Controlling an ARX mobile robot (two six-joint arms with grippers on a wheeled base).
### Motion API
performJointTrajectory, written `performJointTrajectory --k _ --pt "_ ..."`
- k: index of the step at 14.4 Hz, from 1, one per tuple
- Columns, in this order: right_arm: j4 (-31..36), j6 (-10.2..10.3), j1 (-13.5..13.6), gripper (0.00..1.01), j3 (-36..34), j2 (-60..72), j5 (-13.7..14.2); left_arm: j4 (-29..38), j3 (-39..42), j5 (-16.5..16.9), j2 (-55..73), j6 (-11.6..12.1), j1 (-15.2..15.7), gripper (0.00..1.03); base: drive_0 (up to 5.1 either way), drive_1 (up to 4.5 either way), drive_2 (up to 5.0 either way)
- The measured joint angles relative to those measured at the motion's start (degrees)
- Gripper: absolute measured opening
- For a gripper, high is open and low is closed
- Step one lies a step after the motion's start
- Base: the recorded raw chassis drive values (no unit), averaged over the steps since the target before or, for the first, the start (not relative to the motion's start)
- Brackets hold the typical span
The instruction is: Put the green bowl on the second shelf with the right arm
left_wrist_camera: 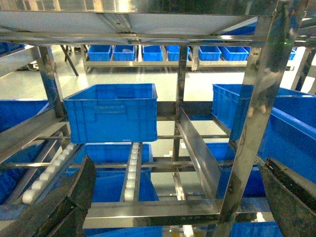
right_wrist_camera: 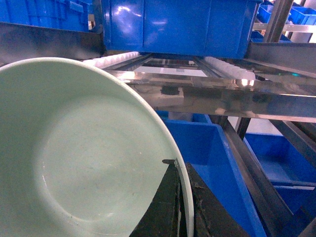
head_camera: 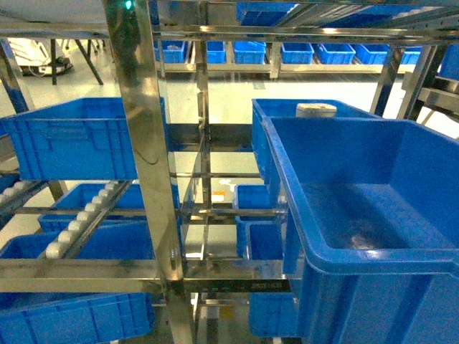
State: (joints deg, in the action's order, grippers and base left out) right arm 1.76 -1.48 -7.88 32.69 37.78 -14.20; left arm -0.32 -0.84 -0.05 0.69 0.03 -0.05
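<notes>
The pale green bowl (right_wrist_camera: 84, 158) fills the left of the right wrist view, tilted with its inside facing the camera. My right gripper (right_wrist_camera: 180, 173) is shut on its rim, one black finger (right_wrist_camera: 163, 210) inside and the other outside. Above and beyond the bowl runs a steel rack tier (right_wrist_camera: 222, 101) bearing a large blue bin (right_wrist_camera: 177, 24); I cannot tell whether this is the second shelf. My left gripper (left_wrist_camera: 177, 197) stands open and empty before the rack. Neither gripper nor the bowl shows in the head view.
A shiny perforated upright (head_camera: 147, 143) stands close in front. A deep blue bin (head_camera: 373, 215) fills the right, with a white cylindrical object (head_camera: 316, 110) behind it. Roller rails (head_camera: 82, 222) and more blue bins (head_camera: 79, 140) lie left. Another bin (right_wrist_camera: 207, 158) sits below the bowl.
</notes>
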Motion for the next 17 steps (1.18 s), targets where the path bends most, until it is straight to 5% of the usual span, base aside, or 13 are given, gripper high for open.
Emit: performJointTrajectory --k 6,12,17 --pt "3.02 -0.28 0.22 0.02 -1.95 2.19 -0.61 0.00 0.00 0.00 0.00 0.00 0.00 0.98 0.0 0.00 0.0" --pt "11.21 -3.08 3.06 0.02 -4.39 14.27 0.87 0.00 0.00 0.00 0.00 0.00 0.00 0.98 0.0 0.00 0.0" --pt "20.13 -6.19 0.76 0.02 -1.55 32.61 1.25 0.00 0.00 0.00 0.00 0.00 0.00 0.98 0.0 0.00 0.0"
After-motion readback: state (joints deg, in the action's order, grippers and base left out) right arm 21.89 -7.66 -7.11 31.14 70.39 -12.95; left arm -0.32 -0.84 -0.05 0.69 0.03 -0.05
